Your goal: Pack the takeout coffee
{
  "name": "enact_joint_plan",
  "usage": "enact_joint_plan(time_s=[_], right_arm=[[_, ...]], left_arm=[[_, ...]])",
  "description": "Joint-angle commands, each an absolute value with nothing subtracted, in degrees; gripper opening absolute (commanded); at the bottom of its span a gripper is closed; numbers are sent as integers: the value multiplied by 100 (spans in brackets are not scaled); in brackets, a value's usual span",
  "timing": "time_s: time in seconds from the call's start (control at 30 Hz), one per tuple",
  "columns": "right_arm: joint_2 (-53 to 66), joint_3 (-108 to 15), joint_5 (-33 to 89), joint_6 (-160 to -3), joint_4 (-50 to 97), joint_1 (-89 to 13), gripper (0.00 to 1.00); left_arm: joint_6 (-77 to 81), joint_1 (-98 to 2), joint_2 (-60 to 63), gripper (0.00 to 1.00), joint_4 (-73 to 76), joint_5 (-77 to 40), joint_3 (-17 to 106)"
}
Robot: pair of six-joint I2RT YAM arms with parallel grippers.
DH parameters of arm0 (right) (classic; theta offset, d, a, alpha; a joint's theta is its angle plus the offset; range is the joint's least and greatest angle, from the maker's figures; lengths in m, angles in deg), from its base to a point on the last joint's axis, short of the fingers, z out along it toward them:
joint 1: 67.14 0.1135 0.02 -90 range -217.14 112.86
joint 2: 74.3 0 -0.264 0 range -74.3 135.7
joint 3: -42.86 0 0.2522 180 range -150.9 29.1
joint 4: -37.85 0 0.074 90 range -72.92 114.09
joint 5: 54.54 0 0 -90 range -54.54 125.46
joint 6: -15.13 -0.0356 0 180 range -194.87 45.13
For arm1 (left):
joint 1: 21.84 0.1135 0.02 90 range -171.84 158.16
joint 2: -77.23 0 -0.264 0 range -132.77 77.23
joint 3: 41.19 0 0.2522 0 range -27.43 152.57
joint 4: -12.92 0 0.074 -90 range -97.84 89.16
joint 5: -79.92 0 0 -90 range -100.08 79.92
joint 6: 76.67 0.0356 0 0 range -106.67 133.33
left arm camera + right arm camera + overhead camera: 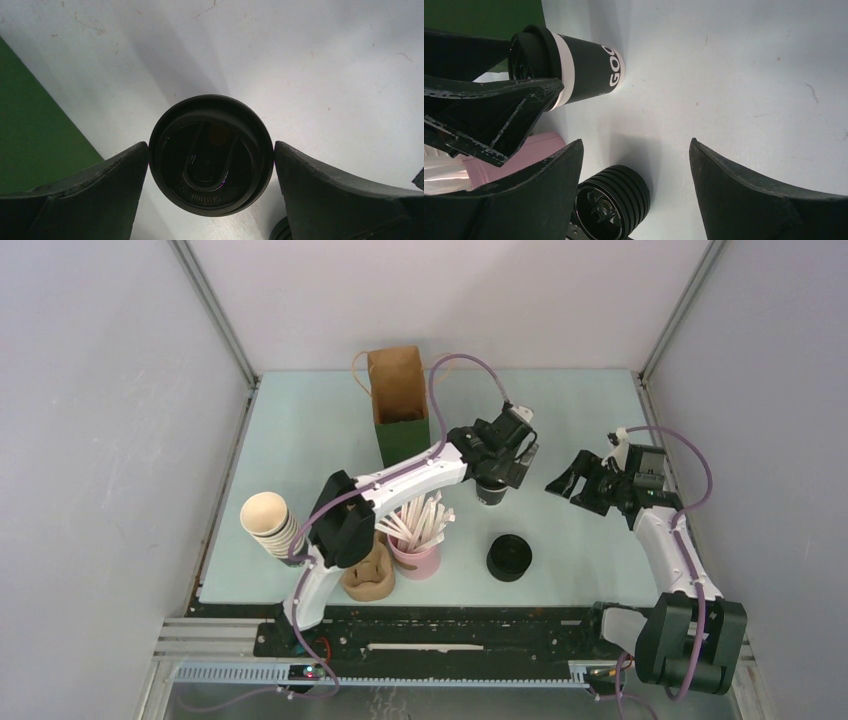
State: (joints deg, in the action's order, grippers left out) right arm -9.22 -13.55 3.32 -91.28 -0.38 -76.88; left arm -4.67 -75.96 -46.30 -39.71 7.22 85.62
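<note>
Bench (300, 440), read from the near edge outward.

Nearest row: ribbed cup stack (268, 522) on the left. The pink straw holder (416, 558) is mid-row with white straws fanned out of it. The squat lid stack (509, 557) stands to its right. None of these is in play.

Next out: the takeout coffee (584, 70) stands upright on the bench with its lid on, just beyond the straw holder and well apart from the lid stack. The left gripper (211, 146) is above it, one finger on each side. In the left wrist view both fingers meet the lid rim with no gap visible, but the jaws are still fully open. There is no grip on the cup yet.

The right gripper (635, 142) hangs to the cup's right with its jaws spread wide and nothing between them.

Farthest: the paper bag (398, 390) stands with its mouth up, to the left of the cup and beyond it.

Judgement: the step in hand is pick-up, with the cup not yet lifted. The next move calls for closing the jaws on the cup, then a straight lift, carrying the cup upright and level so the lid stays seated. The cup should then be lowered centred through the bag mouth. The bag looks narrow, and a finger brushing its wall could tip it.
</note>
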Motion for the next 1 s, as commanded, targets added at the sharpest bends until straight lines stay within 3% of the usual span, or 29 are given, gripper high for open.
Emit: enact_joint_plan(time_s=[0.0,0.97], right_arm=[[-970,-1335,202,-9113,152,-7734,86],[-1049,-1253,75,-9131,261,-7734,85]], left_arm=[[-539,-7514,-4651,100,-4047,611,8867],[-592,-7516,-4627,98,-4205,491,8848]])
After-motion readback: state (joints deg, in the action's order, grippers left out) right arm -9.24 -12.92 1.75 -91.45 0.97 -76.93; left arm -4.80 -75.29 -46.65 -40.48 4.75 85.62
